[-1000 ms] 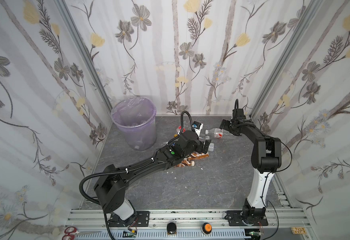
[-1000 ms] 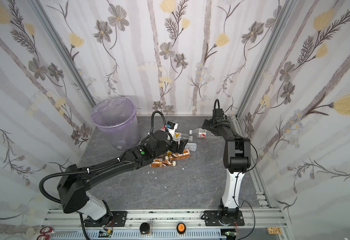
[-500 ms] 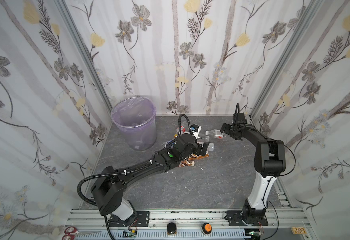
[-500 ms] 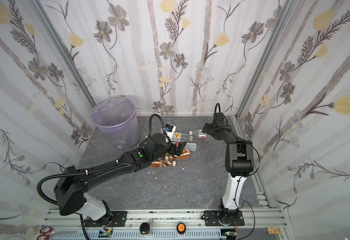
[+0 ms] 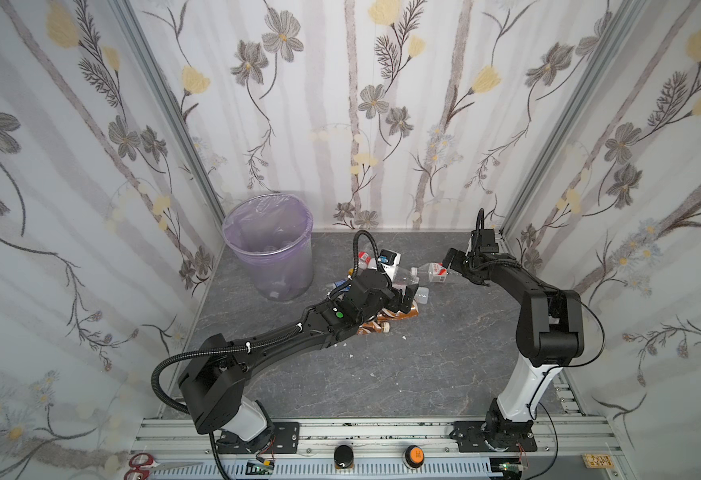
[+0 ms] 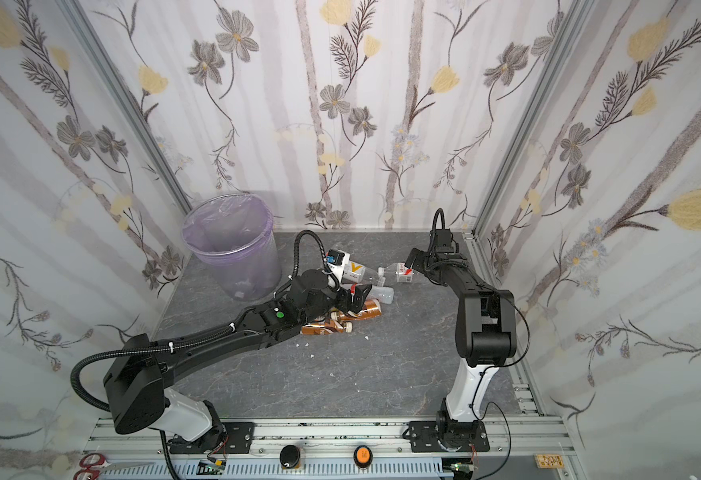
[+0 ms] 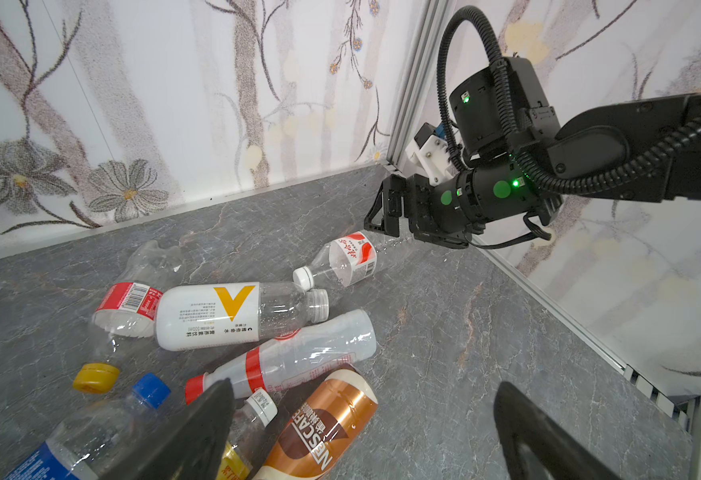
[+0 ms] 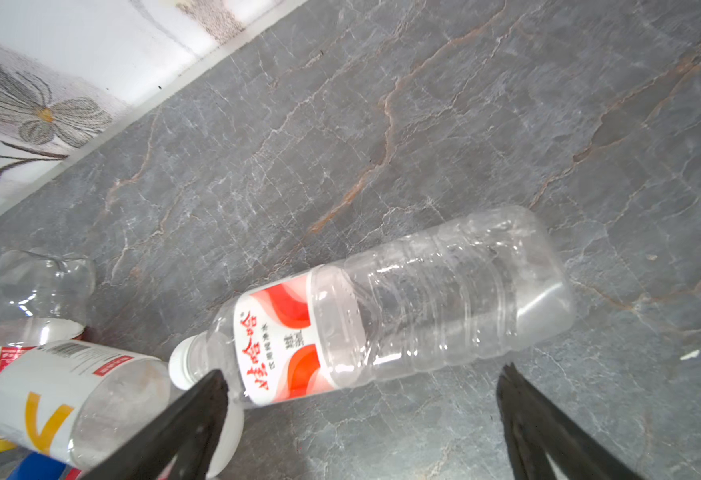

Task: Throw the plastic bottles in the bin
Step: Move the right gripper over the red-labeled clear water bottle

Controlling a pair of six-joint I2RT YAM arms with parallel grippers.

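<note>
The pale purple bin stands at the back left. Several plastic bottles lie in a heap mid-floor. My left gripper hangs open over the heap's right edge, above a brown coffee bottle. Beside that lie a red-banded bottle, a white-labelled bottle and a blue-capped bottle. A clear bottle with a red-and-white label lies apart to the right. My right gripper is open just above it.
Flowered walls close in the back and both sides; the right wall's metal rail runs close behind the right arm. Small white scraps dot the grey floor. Scissors lie on the front rail.
My right gripper has dipped toward the clear bottle while its elbow swung outward to the right. The left gripper has sunk slightly over the heap. Both stay open.
</note>
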